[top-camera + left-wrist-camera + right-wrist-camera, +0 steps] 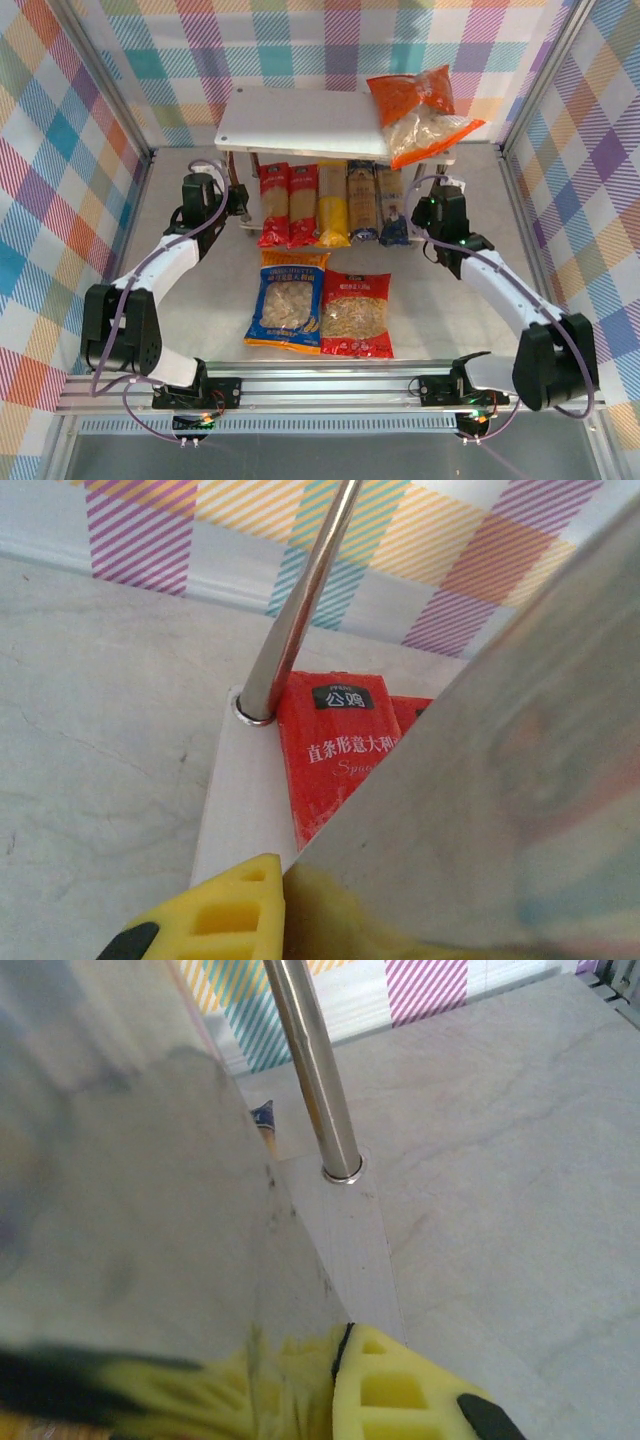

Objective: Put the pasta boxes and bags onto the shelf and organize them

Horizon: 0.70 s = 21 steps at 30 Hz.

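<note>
Both arm bases sit nearest the top camera. Beyond them the blue-and-orange bag (288, 305) and red bag (357, 315) lie flat on the counter (180, 300). Five long packs (333, 205) lie side by side on the shelf's (300, 125) lower board, and the orange bag (420, 110) is on its top board. The left jaws and right jaws flank that row.

Left wrist: a yellow finger (235, 910), a leg (300, 600) and a red pack (335, 750) show beside a blurred grey surface (500, 760). How far the jaws are open I cannot tell.

Right wrist: a yellow finger (400, 1390) and a leg (315, 1070) show, and again I cannot tell the opening.
</note>
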Available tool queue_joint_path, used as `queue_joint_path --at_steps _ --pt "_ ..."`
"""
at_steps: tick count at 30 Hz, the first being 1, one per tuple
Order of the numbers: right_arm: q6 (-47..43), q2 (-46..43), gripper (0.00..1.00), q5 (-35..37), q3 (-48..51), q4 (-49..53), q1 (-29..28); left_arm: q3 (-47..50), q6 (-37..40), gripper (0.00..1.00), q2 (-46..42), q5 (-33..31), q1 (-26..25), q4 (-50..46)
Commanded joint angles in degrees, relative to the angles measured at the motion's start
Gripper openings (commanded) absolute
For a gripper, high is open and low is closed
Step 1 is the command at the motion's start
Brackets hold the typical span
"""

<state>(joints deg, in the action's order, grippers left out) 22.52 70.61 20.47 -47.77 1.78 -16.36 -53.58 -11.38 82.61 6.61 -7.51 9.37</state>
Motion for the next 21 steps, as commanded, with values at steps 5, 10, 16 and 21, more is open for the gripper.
queue_joint_path --at_steps 5,10,16,21 --pt "1.5 -12.0 0.00 -0.4 3.5 3.7 0.5 1.6 2.5 0.00 -6.3 -4.2 -0.5 -3.7" --pt "0.8 -9.8 0.00 -1.5 2.8 7.0 0.6 1.6 2.0 0.00 -7.4 -5.7 -0.7 -7.5" --pt "1.8 -5.6 0.00 -1.3 1.2 9.1 0.5 4.7 -0.9 0.11 -12.1 -8.3 -1.1 -11.4" --pt "1.8 -1.8 0.00 -2.6 -0.4 10.2 0.5 7.3 -2.9 0.15 -14.6 -8.9 -1.6 -12.2"
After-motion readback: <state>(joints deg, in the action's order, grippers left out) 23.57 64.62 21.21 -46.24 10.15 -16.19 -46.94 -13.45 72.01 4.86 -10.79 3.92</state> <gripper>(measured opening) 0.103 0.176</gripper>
